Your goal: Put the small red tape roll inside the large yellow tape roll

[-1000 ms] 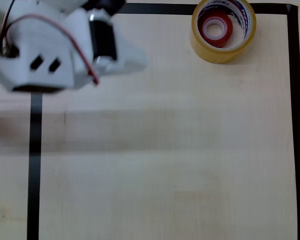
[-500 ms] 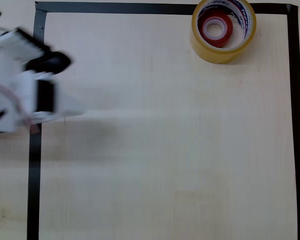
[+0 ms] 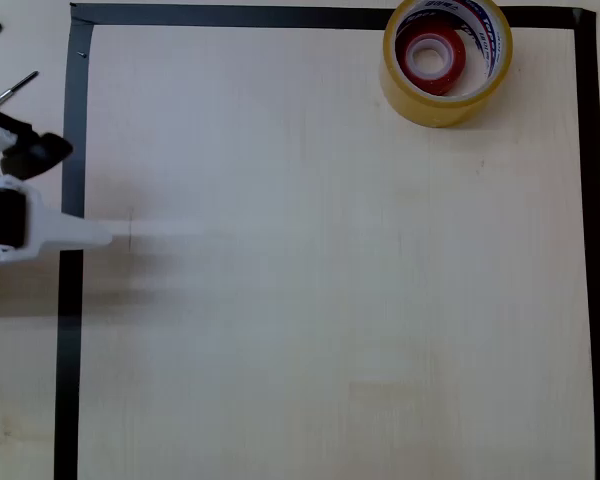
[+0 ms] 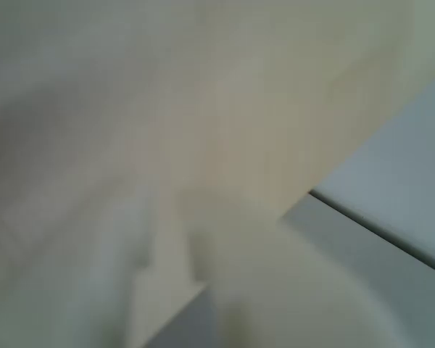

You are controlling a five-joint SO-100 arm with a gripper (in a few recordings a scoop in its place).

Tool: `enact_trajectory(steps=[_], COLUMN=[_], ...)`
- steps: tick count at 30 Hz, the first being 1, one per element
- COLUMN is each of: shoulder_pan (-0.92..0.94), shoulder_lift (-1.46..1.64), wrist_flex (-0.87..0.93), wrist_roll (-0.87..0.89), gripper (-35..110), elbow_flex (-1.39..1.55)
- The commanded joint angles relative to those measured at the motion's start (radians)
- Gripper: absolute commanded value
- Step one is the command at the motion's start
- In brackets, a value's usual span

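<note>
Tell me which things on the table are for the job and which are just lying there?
For the job:
small red tape roll, already inside the large yellow tape roll

Just lying there:
black tape border
thin metal rod

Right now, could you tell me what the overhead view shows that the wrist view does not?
The overhead view has the small red tape roll lying inside the large yellow tape roll at the top right of the black tape border, and the gripper at the left edge, its jaws unreadable. The wrist view gives a blurred pale surface and a grey slanted edge. Both share the light wooden table.
</note>
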Motion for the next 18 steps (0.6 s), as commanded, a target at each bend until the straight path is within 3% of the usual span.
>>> enact_trajectory(steps=[1,18], shoulder_pan=[-0.002,0.008], shoulder_lift=[0.1,0.1], wrist_flex=[0.006,-0.002], wrist_roll=[-0.003,0.003], gripper=[0,3], elbow_flex=[0.086,0.135])
